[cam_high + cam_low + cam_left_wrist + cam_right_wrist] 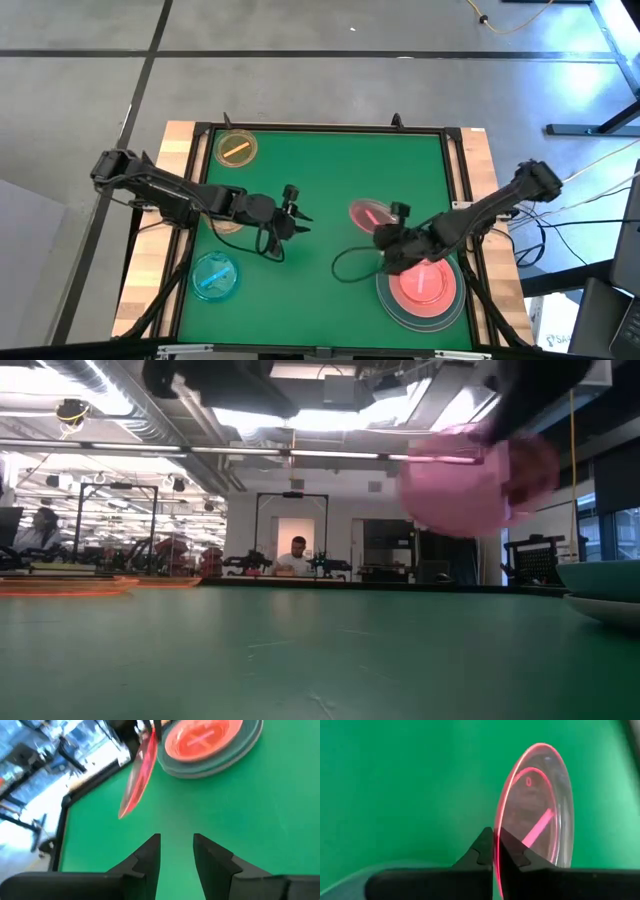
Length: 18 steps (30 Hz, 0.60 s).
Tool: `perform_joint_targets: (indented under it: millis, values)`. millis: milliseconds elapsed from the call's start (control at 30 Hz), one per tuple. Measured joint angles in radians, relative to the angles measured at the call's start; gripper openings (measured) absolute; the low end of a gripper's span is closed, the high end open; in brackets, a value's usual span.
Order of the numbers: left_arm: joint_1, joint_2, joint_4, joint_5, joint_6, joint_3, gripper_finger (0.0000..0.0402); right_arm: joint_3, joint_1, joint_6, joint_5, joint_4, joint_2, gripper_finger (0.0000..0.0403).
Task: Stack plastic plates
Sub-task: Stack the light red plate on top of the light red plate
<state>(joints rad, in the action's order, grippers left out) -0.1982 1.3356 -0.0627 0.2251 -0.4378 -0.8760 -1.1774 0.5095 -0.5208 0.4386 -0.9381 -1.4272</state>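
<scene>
My right gripper (398,213) is shut on a small translucent pink plate (368,212), held above the green table right of centre. The plate also shows in the low view (465,480) and the left wrist view (137,775). A medium pink plate (422,284) lies on large grey and pale-teal plates (392,306) at the near right. A small yellow plate (236,148) lies at the far left and a small blue plate (215,275) at the near left. My left gripper (177,840) is open and empty near the table's middle. My right gripper pinches the small pink plate by its rim (496,827) between its two fingers, one finger on each face. The fingers come at it from the table's right side. The plate is lifted clear of the table and tilted steeply on edge.
The table has a raised dark frame (455,180) and wooden side boards. A pale disc (228,222) lies partly hidden under my left arm. Bare green surface lies between the two grippers and along the far side. A person (297,555) sits in the room behind.
</scene>
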Motion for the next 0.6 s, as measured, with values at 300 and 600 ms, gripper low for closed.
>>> perform_joint_targets:
  millis: [300,600]
  values:
    - [0.019,-0.015,-0.055,0.002,0.033,0.0,0.011,0.0,0.033,-0.396,-0.413,-0.176,0.137,0.0002]
    - [0.041,-0.015,-0.065,0.004,0.069,0.0,0.011,0.0,0.106,-0.675,-0.584,-0.18,0.131,0.0003]
